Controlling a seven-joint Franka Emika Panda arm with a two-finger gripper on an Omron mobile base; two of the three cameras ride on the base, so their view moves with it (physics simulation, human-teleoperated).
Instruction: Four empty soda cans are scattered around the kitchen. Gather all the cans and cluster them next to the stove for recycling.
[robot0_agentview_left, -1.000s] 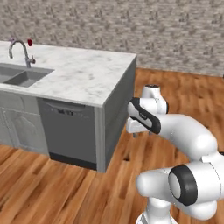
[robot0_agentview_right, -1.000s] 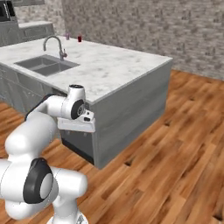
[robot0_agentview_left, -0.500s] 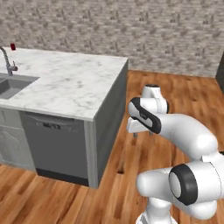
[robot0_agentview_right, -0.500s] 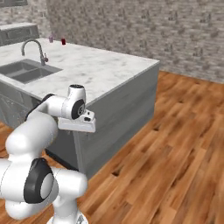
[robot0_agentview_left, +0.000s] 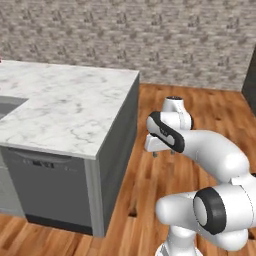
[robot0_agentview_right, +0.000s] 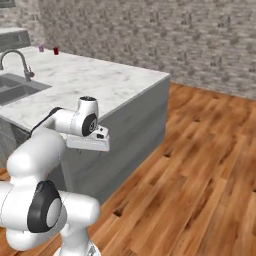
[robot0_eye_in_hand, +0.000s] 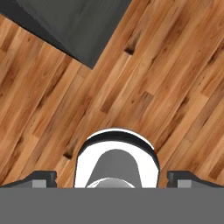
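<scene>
Hand (robot0_eye_in_hand: 112, 178) status: open, fingers set wide apart, holding nothing, pointing down at the brown wooden plank floor (robot0_eye_in_hand: 166, 78). A dark grey cabinet corner (robot0_eye_in_hand: 83, 26) occupies the upper left of the hand view.

Left base view: the hand (robot0_agentview_left: 162, 152) hangs below the white arm, above the floor, just beside the end of the white marble-topped counter (robot0_agentview_left: 65, 107). A grey dishwasher front (robot0_agentview_left: 47, 185) sits under the counter top.

Right base view: two small soda cans, one purplish-pink (robot0_agentview_right: 41, 48) and one red (robot0_agentview_right: 56, 50), stand upright near each other at the far edge of the counter, well apart from the hand (robot0_agentview_right: 90, 145). A curved metal faucet (robot0_agentview_right: 17, 60) rises over the recessed steel sink (robot0_agentview_right: 17, 90).
</scene>
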